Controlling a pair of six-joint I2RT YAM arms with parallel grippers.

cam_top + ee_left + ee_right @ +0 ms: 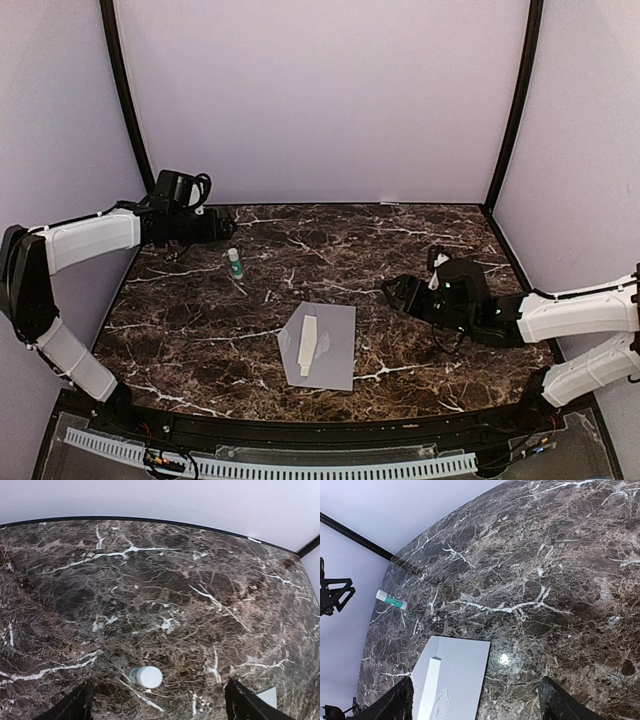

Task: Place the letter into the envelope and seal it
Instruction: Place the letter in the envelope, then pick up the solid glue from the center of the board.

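Note:
The pale grey-lavender envelope (335, 350) lies flat at the table's centre front, its flap (288, 337) folded out to the left. A narrow white folded strip, the letter (307, 346), rests on top of the envelope near its left side and is not inside it. My right gripper (393, 291) hangs open to the right of the envelope, nothing between its fingers. In the right wrist view the envelope (462, 672) and the letter (430, 690) sit by the left finger (397, 705). My left gripper (229, 228) is open at the back left, holding nothing.
A white and green glue stick (235, 264) stands on the marble table (420, 240) just in front of the left gripper. It shows end-on in the left wrist view as the glue stick (146, 676). Lavender walls enclose the back and both sides.

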